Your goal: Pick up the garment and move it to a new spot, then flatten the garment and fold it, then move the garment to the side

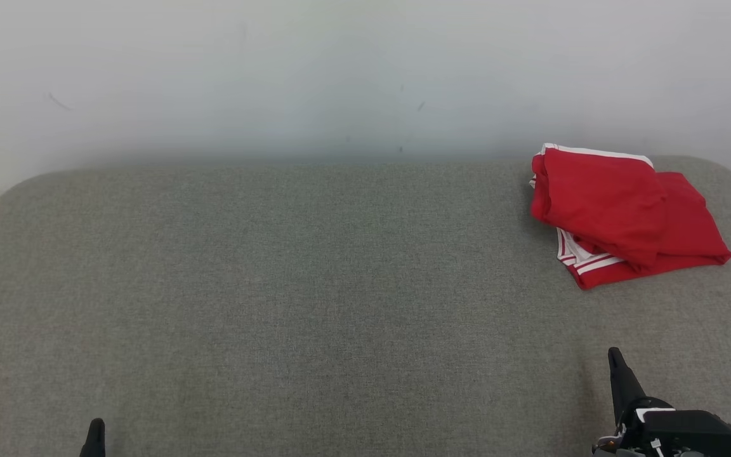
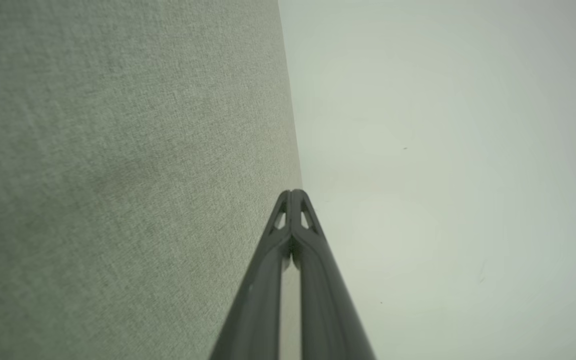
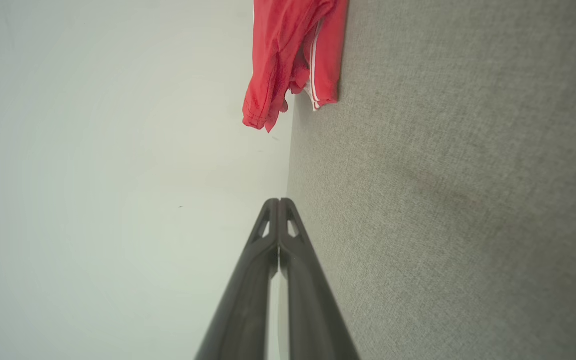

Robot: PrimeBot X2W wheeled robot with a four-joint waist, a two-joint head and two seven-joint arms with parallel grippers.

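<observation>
Nearest to the camera, at the near edge of the wide grey woven-fabric surface [image 1: 315, 273], stand the two grippers. The left gripper [image 1: 95, 426] is over the near left part of this surface, and its two long dark fingers are pressed together with nothing between them. The right gripper [image 1: 615, 354] is over the near right part of the surface. It is closed in the same way and also holds nothing.

The middle of the grey surface is between them and the task's thing. The red soft garment with white stripes at its hem [image 1: 619, 212] lies at the far right corner of the surface, well apart from both grippers. It is doubled over itself in loose layers, not spread flat. Behind the far edge of the surface rises a plain pale wall [image 1: 340, 76].

I judge that this scene fits two stages. Either the garment is a loose pile waiting to be lifted, or it is folded roughly and already put aside. The pictures do not decide between them, so I name no next move. Any new grip on the cloth would need the fingers opened.
</observation>
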